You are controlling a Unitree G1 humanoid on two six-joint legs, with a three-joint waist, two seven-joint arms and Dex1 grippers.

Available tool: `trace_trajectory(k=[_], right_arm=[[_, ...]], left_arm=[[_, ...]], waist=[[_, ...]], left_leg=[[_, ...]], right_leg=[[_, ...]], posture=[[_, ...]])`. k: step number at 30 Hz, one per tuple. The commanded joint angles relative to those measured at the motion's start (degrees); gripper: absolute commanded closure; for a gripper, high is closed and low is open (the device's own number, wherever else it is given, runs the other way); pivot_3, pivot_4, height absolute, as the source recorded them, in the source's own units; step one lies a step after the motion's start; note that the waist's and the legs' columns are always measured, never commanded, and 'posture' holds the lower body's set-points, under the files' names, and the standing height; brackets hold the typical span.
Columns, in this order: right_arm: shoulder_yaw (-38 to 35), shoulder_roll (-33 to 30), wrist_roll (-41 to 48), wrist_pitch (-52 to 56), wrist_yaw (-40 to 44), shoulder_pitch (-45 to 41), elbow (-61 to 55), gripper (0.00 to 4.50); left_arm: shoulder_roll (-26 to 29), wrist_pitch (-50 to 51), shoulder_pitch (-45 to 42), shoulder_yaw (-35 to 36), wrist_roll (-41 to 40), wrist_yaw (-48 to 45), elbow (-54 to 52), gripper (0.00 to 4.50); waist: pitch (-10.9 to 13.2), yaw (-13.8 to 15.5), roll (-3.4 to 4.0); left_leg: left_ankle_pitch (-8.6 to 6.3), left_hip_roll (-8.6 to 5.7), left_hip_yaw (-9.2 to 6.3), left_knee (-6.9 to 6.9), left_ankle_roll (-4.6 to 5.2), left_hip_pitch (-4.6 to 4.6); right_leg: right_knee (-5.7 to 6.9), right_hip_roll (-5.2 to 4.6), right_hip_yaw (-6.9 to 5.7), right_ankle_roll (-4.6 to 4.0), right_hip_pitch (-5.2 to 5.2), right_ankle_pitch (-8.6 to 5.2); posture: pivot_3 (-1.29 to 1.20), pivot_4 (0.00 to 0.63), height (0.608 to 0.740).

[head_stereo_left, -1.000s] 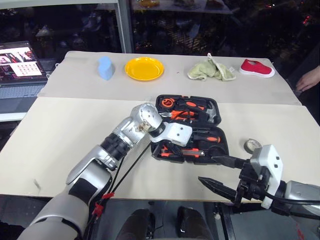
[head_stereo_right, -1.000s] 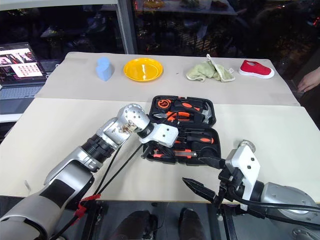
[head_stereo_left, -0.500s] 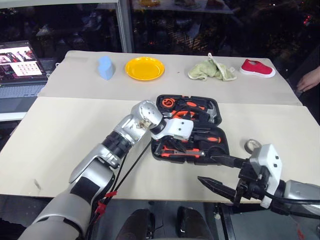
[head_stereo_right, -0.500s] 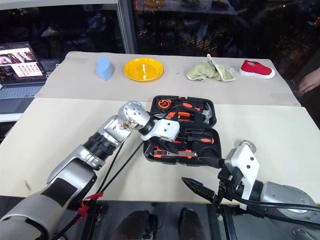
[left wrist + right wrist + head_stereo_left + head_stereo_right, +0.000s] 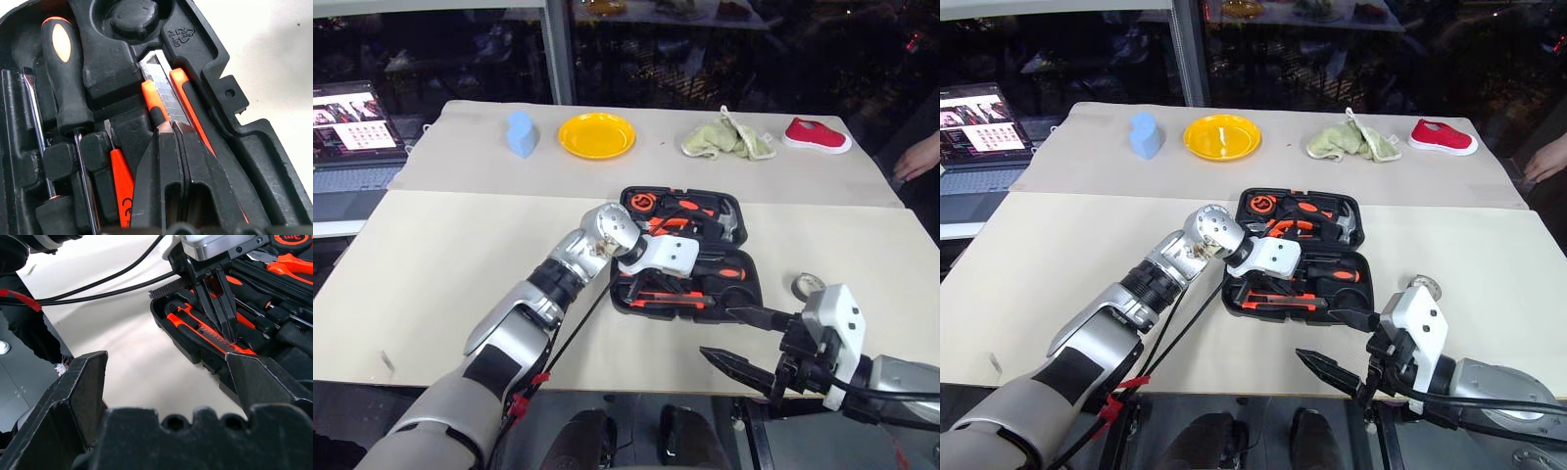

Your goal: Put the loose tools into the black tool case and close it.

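Observation:
The black tool case (image 5: 751,284) lies open in the middle of the table. In its front half rest a black-and-orange screwdriver (image 5: 63,73), a second one (image 5: 51,213), a slim orange screwdriver (image 5: 122,181) and the orange-and-black utility knife (image 5: 166,93) with its blade out. My left gripper (image 5: 172,126) is shut, and its tips rest on the knife's blade, with nothing between its fingers (image 5: 222,316). My right gripper (image 5: 717,331) hangs open in front of the case, just inside the table's near edge. The roll of grey tape (image 5: 807,285) lies on the table to the right of the case.
Orange-handled pliers (image 5: 671,225), a hammer and a tape measure (image 5: 642,203) sit in the case's far half. At the back stand a yellow plate (image 5: 596,134), a blue object (image 5: 520,132), a green cloth (image 5: 726,140) and a red shoe (image 5: 817,133). A laptop (image 5: 352,132) is far left. A person's hand (image 5: 918,157) shows at the right edge.
My left gripper has shifted a little to the right over the case's front half, still shut. The right gripper has not moved.

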Motion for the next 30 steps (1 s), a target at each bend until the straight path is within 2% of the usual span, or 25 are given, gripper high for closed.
trace_trajectory(k=[1,4,8,12,15,18,19,21,25,27,30], right_arm=[[-0.9,-0.1,1.0,-1.1,0.0,-0.3,-1.2,0.00],[-0.7,-0.2,0.9,-1.1,0.3,-0.6,-0.7,0.00],[-1.0,-0.4,-0.7,-1.4,0.9,-1.2,0.4,0.00],[-3.9,1.8,-4.3,-2.6,-0.8,-0.2,4.0,0.00],[-12.7,3.2,-5.9,-2.5,1.2,4.8,8.6,0.00],[-25.2,3.2,-6.4,-2.0,7.0,11.3,15.1,0.00],[-27.9,3.0,-6.6,-2.2,9.0,12.9,16.6,0.00],[-32.7,2.3,-8.8,-3.3,14.7,17.2,20.2,0.00],[-39.2,0.2,-12.9,-4.9,23.1,22.2,27.3,0.00],[-40.8,-1.3,-14.1,-5.1,25.9,22.5,30.3,0.00],[-41.2,-3.8,-15.6,-4.8,28.2,21.1,33.2,0.00]], left_arm=[[0.9,0.4,2.7,-1.6,1.9,-0.6,-0.4,4.44],[0.9,1.6,3.2,-0.4,0.7,-0.9,-2.0,4.44],[1.5,6.2,4.3,4.7,-5.8,-3.4,-7.7,4.44],[5.3,14.5,6.5,11.7,-13.9,-5.6,-16.0,4.44],[12.1,25.6,7.9,17.0,-19.1,-6.8,-22.2,3.73],[20.6,31.0,10.7,21.6,-23.6,-9.3,-26.6,2.57],[22.0,32.6,11.3,22.5,-24.8,-9.2,-27.8,2.27],[25.2,36.1,13.1,25.4,-27.9,-8.9,-30.8,1.34],[31.4,40.5,18.0,30.6,-33.2,-8.4,-37.1,0.05],[33.6,40.9,20.7,32.3,-34.5,-7.3,-39.9,0.05],[35.9,40.2,24.5,33.5,-35.0,-5.7,-43.2,0.05]], waist=[[0.0,-0.1,0.00],[0.0,0.0,0.00],[0.0,-0.2,0.00],[0.0,-0.2,0.00],[0.0,-0.2,0.02],[0.0,-0.2,0.06],[0.0,-0.2,0.08],[0.0,0.0,0.09],[0.0,-0.2,0.10],[0.0,-0.3,0.10],[0.0,-0.7,0.14]], left_leg=[[0.00,0.00,0.00,0.00,0.00,0.02],[-0.01,0.00,-0.01,0.00,0.01,0.03],[-0.02,0.00,0.00,-0.01,0.03,-0.02],[-0.01,0.00,0.02,-0.02,-0.06,-0.14],[0.18,-0.01,0.02,-0.04,-0.45,-0.19],[0.18,-0.02,0.03,-0.22,-0.49,-0.11],[0.20,-0.02,0.04,-0.35,-0.52,-0.01],[0.24,-0.02,0.04,-0.54,-0.60,0.06],[0.25,0.00,0.01,-0.70,-0.65,0.13],[0.06,0.03,0.01,-0.73,-0.98,0.20],[-0.03,0.05,0.04,-0.79,-0.92,0.39]], right_leg=[[0.00,0.00,-0.01,0.01,0.01,0.00],[0.00,0.00,0.00,0.01,0.01,0.00],[0.01,0.01,-0.03,0.01,-0.06,0.00],[0.04,0.05,-0.03,-0.01,-0.24,0.00],[0.03,0.06,-0.02,-0.01,-0.28,0.00],[0.01,0.43,0.06,-0.01,-0.28,-0.01],[-0.01,0.44,0.09,-0.02,-0.24,-0.01],[-0.06,0.44,0.09,-0.05,-0.22,-0.04],[-0.08,0.41,0.09,-0.09,-0.17,-0.12],[-0.07,0.42,0.10,-0.13,-0.15,-0.15],[-0.05,0.17,0.18,-0.10,-0.02,-0.21]], posture=[[0.00,0.150,0.740],[0.00,0.150,0.740],[0.00,0.150,0.740],[0.00,0.150,0.740],[0.00,0.150,0.740],[0.00,0.150,0.740],[0.00,0.150,0.740],[0.00,0.150,0.740],[0.00,0.150,0.740],[0.00,0.150,0.740],[0.00,0.150,0.740]])
